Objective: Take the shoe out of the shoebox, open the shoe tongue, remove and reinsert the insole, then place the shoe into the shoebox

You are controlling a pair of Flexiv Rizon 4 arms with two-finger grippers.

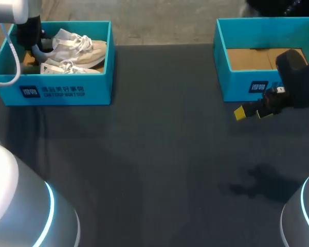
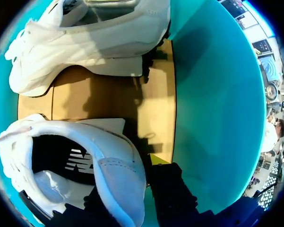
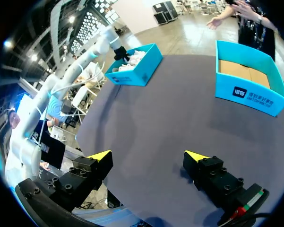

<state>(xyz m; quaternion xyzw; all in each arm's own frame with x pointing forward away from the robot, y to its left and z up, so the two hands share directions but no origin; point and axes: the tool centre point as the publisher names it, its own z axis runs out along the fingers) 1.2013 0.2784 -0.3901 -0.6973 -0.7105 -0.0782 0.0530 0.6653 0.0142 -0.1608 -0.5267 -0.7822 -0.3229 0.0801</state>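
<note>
Two white shoes lie in the teal shoebox at the far left. My left gripper is down inside that box at the shoes' heel end. It is shut on the heel collar of the farther shoe, one finger inside and one finger outside. The second shoe lies on its side beside it on the cardboard floor. My right gripper hangs open over the table in front of the second teal box, with nothing between its yellow fingertips.
The right-hand box shows only its bare cardboard floor. Dark table surface stretches between and in front of the two boxes. In the right wrist view my left arm bends over the far shoebox.
</note>
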